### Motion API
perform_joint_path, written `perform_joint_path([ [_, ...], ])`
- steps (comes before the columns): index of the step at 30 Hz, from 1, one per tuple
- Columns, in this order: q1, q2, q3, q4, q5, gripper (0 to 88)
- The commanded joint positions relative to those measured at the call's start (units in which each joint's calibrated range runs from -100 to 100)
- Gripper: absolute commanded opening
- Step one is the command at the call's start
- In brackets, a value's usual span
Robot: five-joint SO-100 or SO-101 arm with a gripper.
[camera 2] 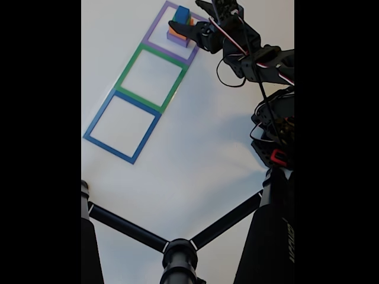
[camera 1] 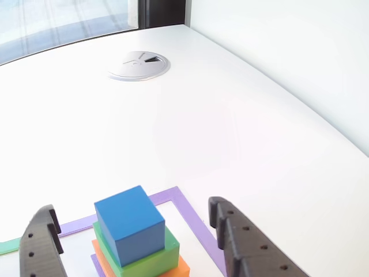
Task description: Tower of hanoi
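Note:
The tower of hanoi stands stacked inside the purple square outline [camera 1: 193, 222]. A blue cube [camera 1: 130, 222] tops a green block [camera 1: 155, 259], then an orange block [camera 1: 183, 268], with a sliver of the purple block [camera 1: 97, 264] at the bottom. My gripper [camera 1: 132, 206] is open and straddles the stack, one black finger [camera 1: 40, 248] at its left and the other to its right, both apart from the blue cube. In the fixed view the stack [camera 2: 179, 29] sits at the top, with the gripper [camera 2: 188, 16] around the blue cube [camera 2: 182, 13].
A green outline [camera 2: 127, 71] and a blue outline [camera 2: 98, 121] adjoin the purple outline [camera 2: 159, 47] in a row. A round silver cable grommet [camera 1: 138, 65] sits far back on the white table. Black stand legs [camera 2: 177, 254] cross the fixed view's bottom; the arm's base [camera 2: 275, 136] is at right.

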Motion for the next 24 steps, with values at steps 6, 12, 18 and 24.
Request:
perform_joint_path([
  [6, -2.3, 2.9, -3.7, -3.4, 0.0, 30.4],
  [12, -4.3, 6.7, -5.0, -5.9, 0.0, 30.1],
  [18, -5.1, 8.7, -5.6, -7.8, 0.0, 28.5],
  [24, -5.6, 8.8, -4.9, -8.0, 0.0, 22.7],
])
